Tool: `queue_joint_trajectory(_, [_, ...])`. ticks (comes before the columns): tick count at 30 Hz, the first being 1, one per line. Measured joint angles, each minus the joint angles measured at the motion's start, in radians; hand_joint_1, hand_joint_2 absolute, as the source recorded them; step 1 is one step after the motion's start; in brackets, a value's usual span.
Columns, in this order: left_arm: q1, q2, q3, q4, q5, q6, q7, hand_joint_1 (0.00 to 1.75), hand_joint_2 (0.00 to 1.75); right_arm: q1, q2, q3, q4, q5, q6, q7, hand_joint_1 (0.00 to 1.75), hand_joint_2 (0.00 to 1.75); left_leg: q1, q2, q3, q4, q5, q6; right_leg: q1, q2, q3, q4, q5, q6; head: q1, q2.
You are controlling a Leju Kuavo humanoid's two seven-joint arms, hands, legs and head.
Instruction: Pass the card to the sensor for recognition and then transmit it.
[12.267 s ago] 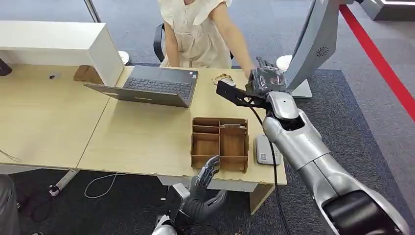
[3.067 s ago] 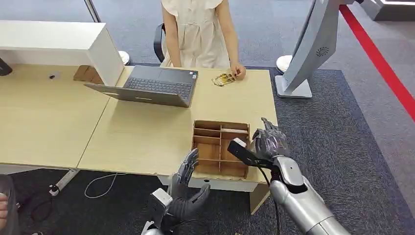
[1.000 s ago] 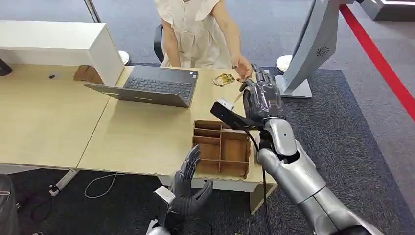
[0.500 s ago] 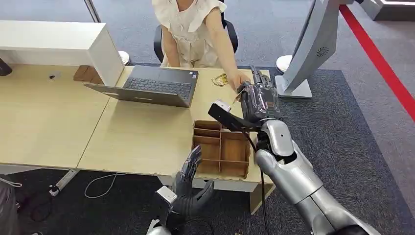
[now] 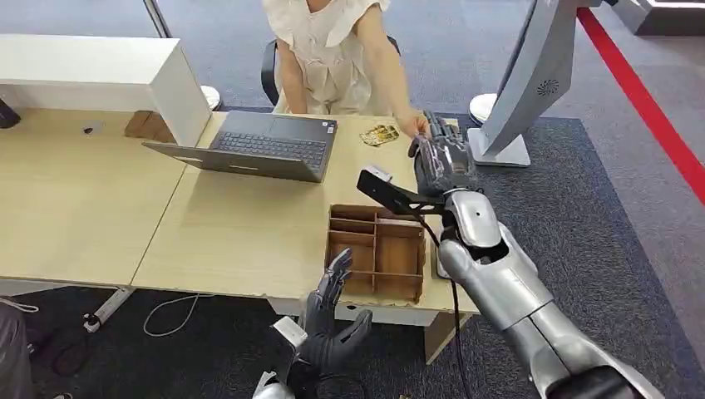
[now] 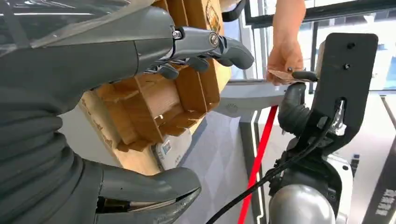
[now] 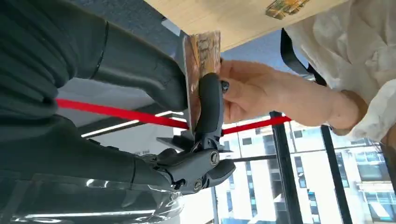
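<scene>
My right hand [image 5: 441, 158] is raised over the far right part of the table [image 5: 241, 241]. It pinches a brown patterned card [image 7: 201, 56] between thumb and a finger [image 7: 210, 107]. A person's hand [image 7: 247, 98] grips the same card from the other side, and this hand [image 5: 413, 126] reaches in from behind the table. The card [image 6: 280, 73] also shows edge-on in the left wrist view. The grey card sensor [image 6: 166, 148] lies beside the wooden box, mostly hidden under my right arm. My left hand [image 5: 332, 320] hovers by the near table edge, fingers apart and holding nothing.
A wooden compartment box [image 5: 374, 249] sits at the table's near right. An open laptop [image 5: 266, 145] and a few loose cards [image 5: 381, 134] lie in front of the seated person. A white stand [image 5: 520, 83] rises to the right.
My right hand has shifted slightly away from me with the card, and the person's hand now meets it. My left hand has drifted a little to the right.
</scene>
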Motion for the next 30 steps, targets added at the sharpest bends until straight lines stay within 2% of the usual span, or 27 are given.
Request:
queue_joint_trajectory(4, [-0.004,0.0,-0.006,0.003,0.002,0.001,0.0,0.0,1.75,-0.015,0.0,0.0,0.027,-0.003,0.01,0.001,1.75,1.75,0.0,0.0,0.0,0.0,0.0,0.0,0.0,0.0,0.0,0.0,0.0,0.0,0.0,0.0])
queue_joint_trajectory(5, [-0.006,-0.001,-0.008,0.004,0.005,0.007,0.0,0.0,1.75,-0.02,0.001,0.0,0.036,-0.007,0.008,-0.001,0.38,1.75,0.0,0.0,0.0,0.0,0.0,0.0,0.0,0.0,0.0,0.0,0.0,0.0,0.0,0.0])
queue_joint_trajectory(6, [-0.008,-0.001,-0.01,0.005,0.009,0.015,0.0,0.0,1.75,-0.024,0.002,0.0,0.044,-0.012,0.006,-0.008,0.0,1.75,0.0,0.0,0.0,0.0,0.0,0.0,0.0,0.0,0.0,0.0,0.0,0.0,0.0,0.0])
queue_joint_trajectory(11, [-0.013,-0.003,-0.016,0.005,0.026,0.056,-0.001,0.0,1.75,-0.031,0.022,0.002,0.072,-0.007,-0.027,-0.014,0.0,1.75,0.0,0.0,0.0,0.0,0.0,0.0,0.0,0.0,0.0,0.0,0.0,0.0,0.0,0.0])
queue_joint_trajectory(18, [-0.013,-0.003,-0.018,0.005,0.018,0.07,-0.003,0.0,1.75,-0.051,0.05,0.008,0.078,0.012,-0.045,-0.006,0.0,1.75,0.0,0.0,0.0,0.0,0.0,0.0,0.0,0.0,0.0,0.0,0.0,0.0,0.0,0.0])
queue_joint_trajectory(25, [-0.012,-0.003,-0.017,0.005,0.005,0.078,-0.003,0.0,1.75,-0.053,0.053,0.006,-0.008,0.009,-0.073,0.01,0.0,1.75,0.0,0.0,0.0,0.0,0.0,0.0,0.0,0.0,0.0,0.0,0.0,0.0,0.0,0.0])
queue_joint_trajectory(27, [-0.011,-0.002,-0.015,0.005,-0.001,0.093,-0.003,0.0,1.75,-0.05,0.048,-0.002,-0.05,-0.04,-0.112,0.011,0.0,1.75,0.0,0.0,0.0,0.0,0.0,0.0,0.0,0.0,0.0,0.0,0.0,0.0,0.0,0.0])
queue_joint_trajectory(30, [-0.004,0.003,-0.01,-0.003,-0.019,0.13,-0.003,0.0,1.75,-0.032,0.034,-0.024,-0.12,-0.252,-0.196,-0.025,0.0,1.75,0.0,0.0,0.0,0.0,0.0,0.0,0.0,0.0,0.0,0.0,0.0,0.0,0.0,0.0])
